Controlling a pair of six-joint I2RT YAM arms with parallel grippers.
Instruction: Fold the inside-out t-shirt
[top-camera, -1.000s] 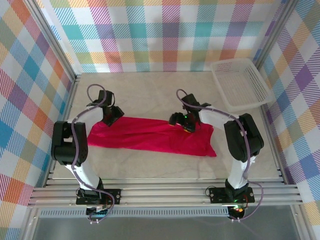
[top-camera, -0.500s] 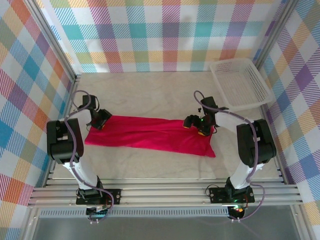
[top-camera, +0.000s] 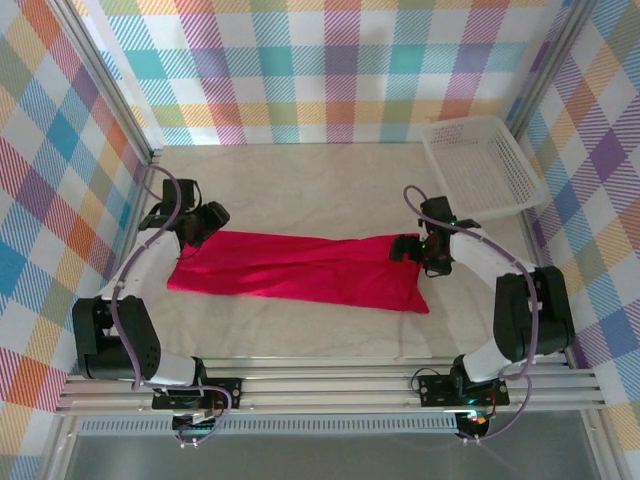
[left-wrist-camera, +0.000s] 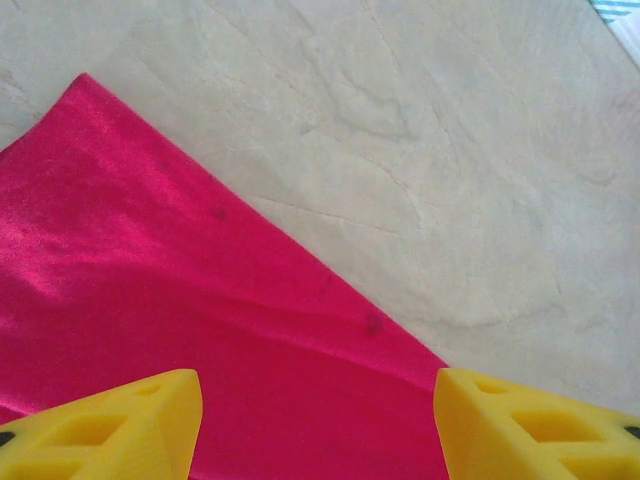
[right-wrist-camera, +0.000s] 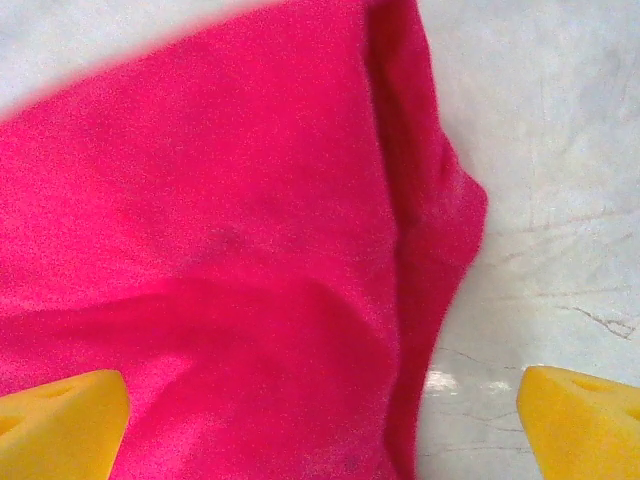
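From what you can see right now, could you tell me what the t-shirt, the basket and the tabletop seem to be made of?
The t-shirt looks like soft fabric, crimson with a slight sheen; it drapes and wrinkles. The basket looks like white moulded plastic, judging by its mesh walls. The tabletop has a pale, marble-like veining, possibly a printed laminate or sheet.

Pastel plaid walls (top-camera: 330, 70), pale marbled table (top-camera: 300, 190), aluminium frame rails (top-camera: 330, 385), even light
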